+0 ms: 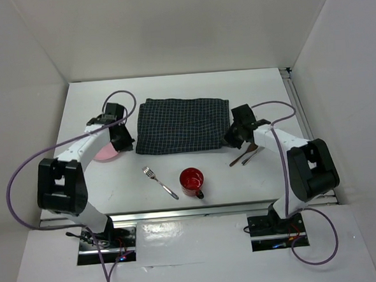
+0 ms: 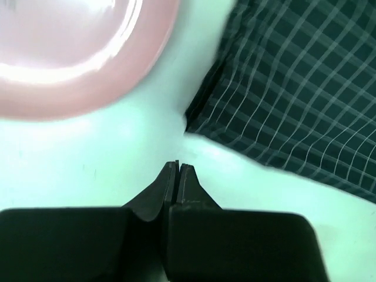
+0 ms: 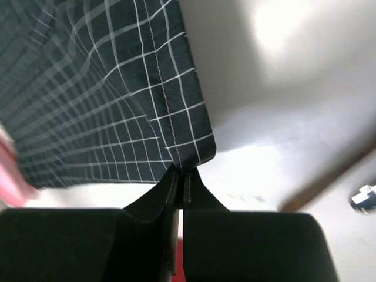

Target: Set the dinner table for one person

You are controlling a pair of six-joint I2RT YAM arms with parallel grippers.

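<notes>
The white dinner table [image 1: 172, 84] carries a dark navy checked placemat [image 1: 181, 125] at its middle. My left gripper [image 1: 125, 145] is shut and empty, its fingertips [image 2: 177, 168] resting just short of the placemat's near-left corner [image 2: 194, 120]. A pink plate [image 1: 104, 152] lies beside and partly under that arm, and it also shows in the left wrist view [image 2: 70, 53]. My right gripper [image 1: 230, 138] is shut at the placemat's near-right corner [image 3: 191, 150], which sits pinched at the fingertips [image 3: 181, 170]. A fork [image 1: 160, 182] and a red mug [image 1: 192, 180] lie near the front.
A knife and a spoon [image 1: 244, 155] lie together on the table just in front of my right gripper. White walls enclose the table on the left, back and right. A metal rail [image 1: 179, 213] runs along the near edge.
</notes>
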